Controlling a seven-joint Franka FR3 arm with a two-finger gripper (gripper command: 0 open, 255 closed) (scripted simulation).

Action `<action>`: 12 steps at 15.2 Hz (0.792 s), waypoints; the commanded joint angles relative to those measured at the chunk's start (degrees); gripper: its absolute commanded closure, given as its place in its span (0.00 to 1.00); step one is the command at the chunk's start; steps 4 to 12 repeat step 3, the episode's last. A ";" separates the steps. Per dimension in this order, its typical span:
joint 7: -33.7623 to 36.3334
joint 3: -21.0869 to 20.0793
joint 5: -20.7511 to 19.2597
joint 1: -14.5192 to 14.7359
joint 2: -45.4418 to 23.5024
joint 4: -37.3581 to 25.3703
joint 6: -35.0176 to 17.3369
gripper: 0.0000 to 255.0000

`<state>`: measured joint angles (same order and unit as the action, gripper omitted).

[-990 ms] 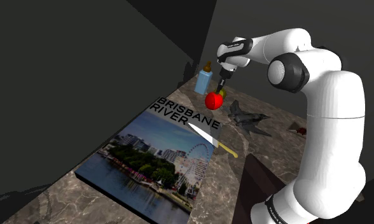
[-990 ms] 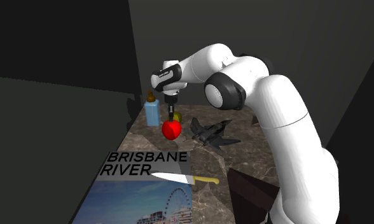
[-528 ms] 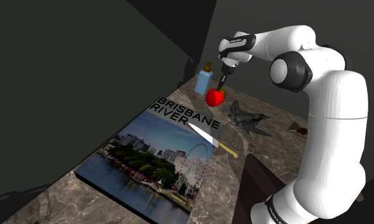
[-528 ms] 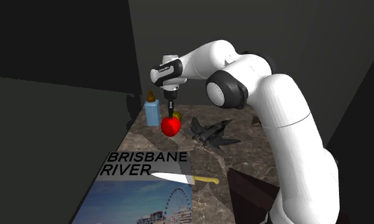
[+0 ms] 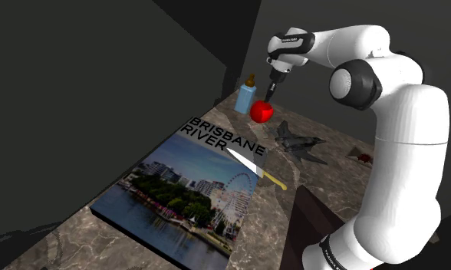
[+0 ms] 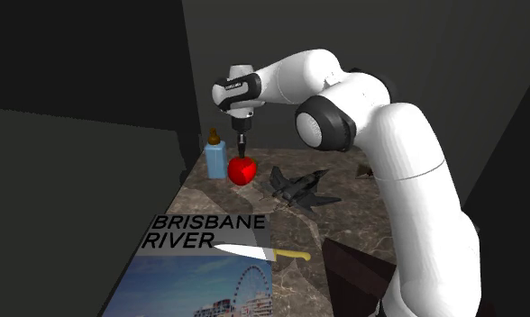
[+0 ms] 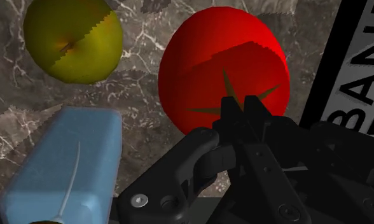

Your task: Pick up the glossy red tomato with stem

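Hanging beneath the gripper (image 6: 242, 149), the red tomato (image 6: 242, 171) sits above the dark marbled counter (image 5: 70, 234), apparently clear of its surface. Gripper condition: black fingers drawn together and clenched on the tomato's top at the green star-shaped stem, as the wrist view confirms. Adjacent items: a light blue bottle (image 5: 245, 99) with a brown cap stands just beside the tomato; a yellow-green apple (image 7: 72, 39) lies on the counter near both. A dark toy jet (image 5: 297, 142) rests on the counter to the shoulder view's right of the tomato. A large "Brisbane River" picture book (image 5: 185, 192) lies flat nearer the stand, with a yellow-handled knife (image 5: 252, 164) across its corner.
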<state>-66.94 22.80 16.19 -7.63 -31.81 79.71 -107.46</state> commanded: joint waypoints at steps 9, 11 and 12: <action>0.17 0.12 -0.18 -0.16 0.29 -1.33 1.58 1.00; 0.17 0.12 -0.18 -0.16 0.29 -1.33 1.58 1.00; 0.17 0.12 -0.18 -0.16 0.29 -1.33 1.58 1.00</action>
